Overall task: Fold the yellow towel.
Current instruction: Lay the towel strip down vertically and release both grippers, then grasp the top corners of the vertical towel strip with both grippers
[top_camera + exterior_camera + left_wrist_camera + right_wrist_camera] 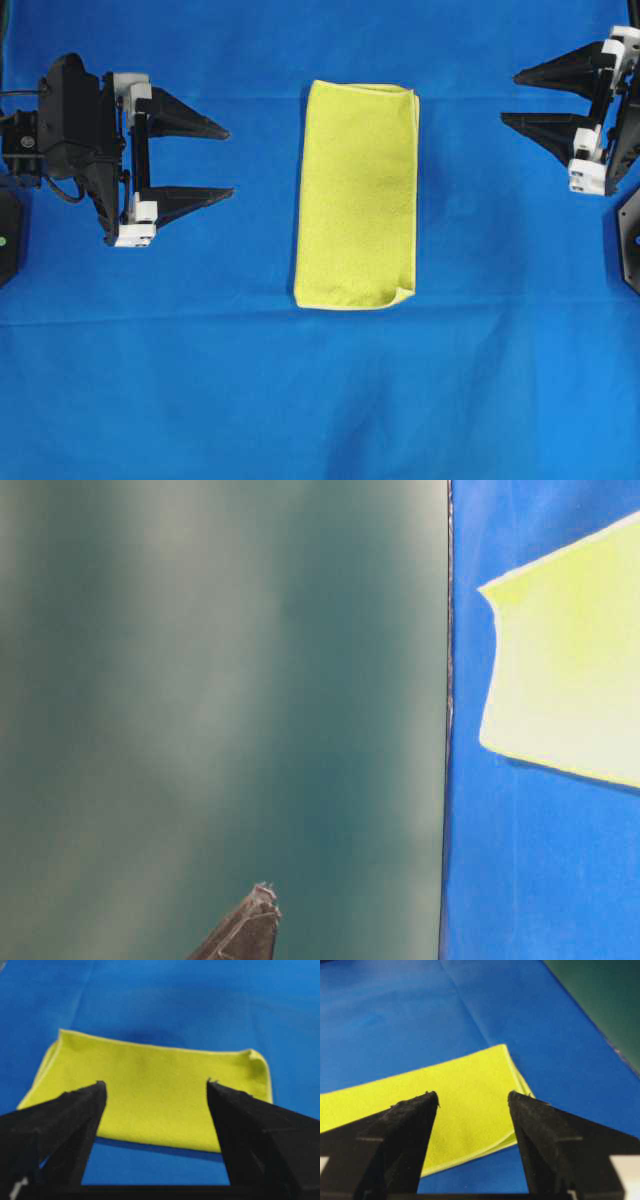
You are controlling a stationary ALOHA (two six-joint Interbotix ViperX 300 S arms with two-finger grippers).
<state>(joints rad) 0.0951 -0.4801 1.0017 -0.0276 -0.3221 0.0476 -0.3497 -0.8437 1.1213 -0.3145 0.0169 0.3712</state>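
The yellow towel lies folded in half as a tall rectangle in the middle of the blue cloth; its doubled hem edges run along its right side. It also shows in the left wrist view, the right wrist view and the table-level view. My left gripper is open and empty, well left of the towel, jaws pointing at it. My right gripper is open and empty at the far right, jaws pointing at the towel's upper part. Neither touches the towel.
A blue cloth covers the table, with faint creases. A dark green surface fills most of the table-level view, and a black fingertip shows at its bottom. The green surface also borders the cloth in the right wrist view.
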